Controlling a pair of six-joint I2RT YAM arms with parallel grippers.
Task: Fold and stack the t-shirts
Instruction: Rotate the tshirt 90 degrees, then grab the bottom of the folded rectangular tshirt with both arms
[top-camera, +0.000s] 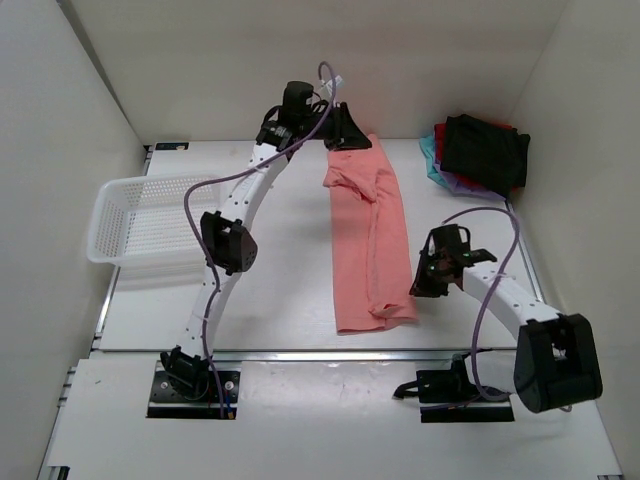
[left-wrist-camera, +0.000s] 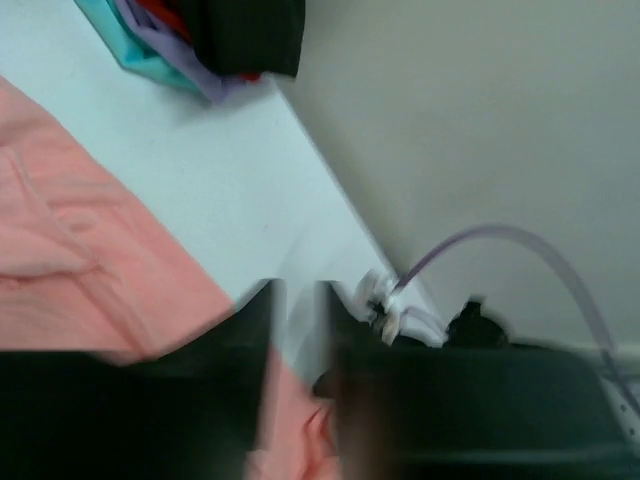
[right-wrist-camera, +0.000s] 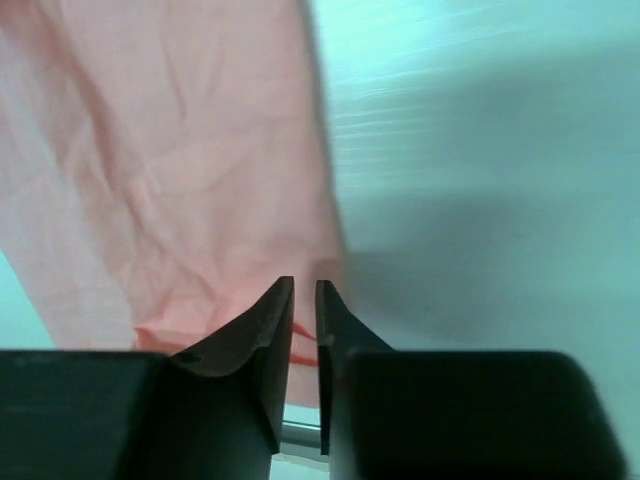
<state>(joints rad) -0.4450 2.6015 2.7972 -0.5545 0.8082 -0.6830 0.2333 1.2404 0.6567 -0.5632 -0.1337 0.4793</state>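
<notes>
The salmon-pink t-shirt (top-camera: 370, 240) lies on the table as a long, narrow, wrinkled strip running from far to near. My left gripper (top-camera: 345, 128) is over its far end. In the left wrist view (left-wrist-camera: 298, 295) the picture is blurred; the jaws stand a little apart, and table and pink cloth (left-wrist-camera: 70, 230) show through the gap. My right gripper (top-camera: 420, 285) is at the shirt's near right edge. Its jaws (right-wrist-camera: 305, 285) are almost together with nothing between them, over the cloth (right-wrist-camera: 180, 150). The folded black shirt (top-camera: 485, 148) tops a stack with red (top-camera: 440, 135), teal (top-camera: 430, 160) and purple (top-camera: 465, 185) ones.
A white mesh basket (top-camera: 140, 215) stands at the table's left side beside the left arm. The stack sits in the far right corner against the wall and also shows in the left wrist view (left-wrist-camera: 250, 30). White walls close in the table on three sides.
</notes>
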